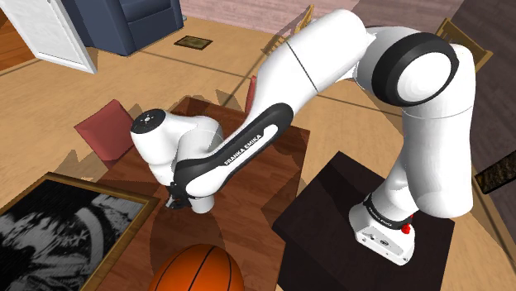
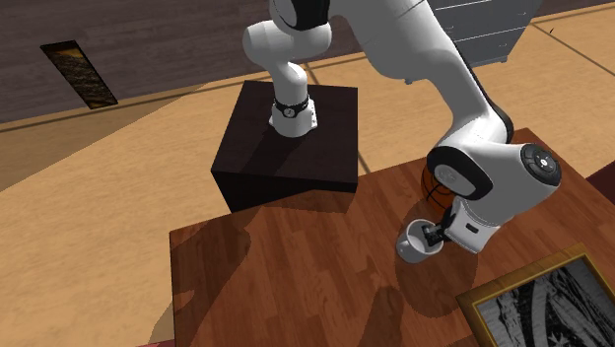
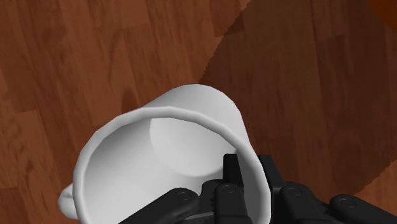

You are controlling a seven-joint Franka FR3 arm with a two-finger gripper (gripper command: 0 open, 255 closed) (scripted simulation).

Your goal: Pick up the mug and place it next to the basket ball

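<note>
Mug [image 3: 168,143] wall is pinched between the gripper's [image 3: 249,172] 2 fingers [image 3: 230,170], 1 inside the cup and 1 outside, closed tight on the rim some way round from the handle [image 3: 63,201]. The mug is plain white. In the wrist view its mouth opens toward the hand, with its axis tipped a little off the fingers' line. In the second exterior view the mug [image 2: 414,246] hangs under the gripper [image 2: 431,237] above the table [image 2: 296,286]. A shadow lies apart from it on the wood, so I judge it lifted clear, not resting.

The coming move turns on where the ball lies. In the shoulder view the ball [image 1: 198,269] sits at the lower edge, near the gripper [image 1: 176,201] and on the camera's side of it. In the second exterior view the ball [image 2: 431,185] shows as an orange sliver behind the arm, on the stand's [image 2: 286,148] side of the mug. Bare wood lies between them, so a short carry toward the ball should do. The tilt probably needs levelling before the base meets the table. The frame [image 1: 66,223] lies flat at the shoulder view's left of the ball and looks well out of the path.

With only 1 arm, reach is no question. Its black band [image 1: 248,147] reads "FRANKA EMIKA" in white. I can read no writing on the mug, ball or frame.
</note>
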